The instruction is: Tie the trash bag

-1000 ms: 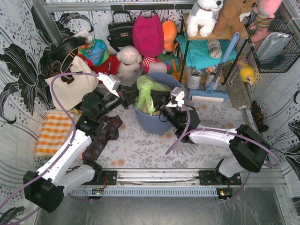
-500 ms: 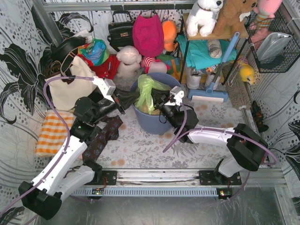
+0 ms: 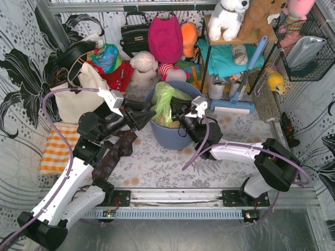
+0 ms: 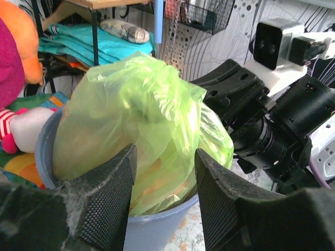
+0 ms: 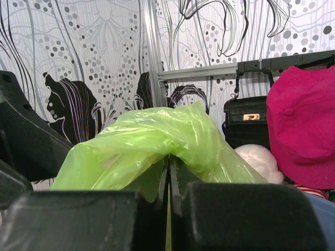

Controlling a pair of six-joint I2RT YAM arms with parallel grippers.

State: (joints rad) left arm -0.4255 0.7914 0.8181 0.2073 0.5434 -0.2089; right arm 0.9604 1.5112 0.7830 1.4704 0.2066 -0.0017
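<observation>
We look down on a patterned table [image 3: 157, 167] whose twelve o'clock side is crowded with handbags [image 3: 135, 32] and plush toys [image 3: 144, 63]. At its middle stands a round blue-grey bin [image 3: 175, 137]. The trash bag [image 3: 166, 100] sits inside it, its lime-green top bunched and rising above the rim. The right pincer [image 3: 177, 111] reaches in from four o'clock of the bin and is clamped on a fold of the film, which in the wrist view drapes over the closed jaws. The left pincer [image 3: 151, 115] hangs at nine o'clock of the bag with its jaws apart and empty. It is near the plastic, but as far as we can tell not touching it.

We judge that no knot is formed yet. The film is thin, so a hard pull from the right side could tear it or slide it out of the grip. If the left pincer closes too shallowly, it may catch only a loose wrinkle or nothing at all. A sideways tug could also lift the bag or tip the bin, since nothing steadies either.
</observation>
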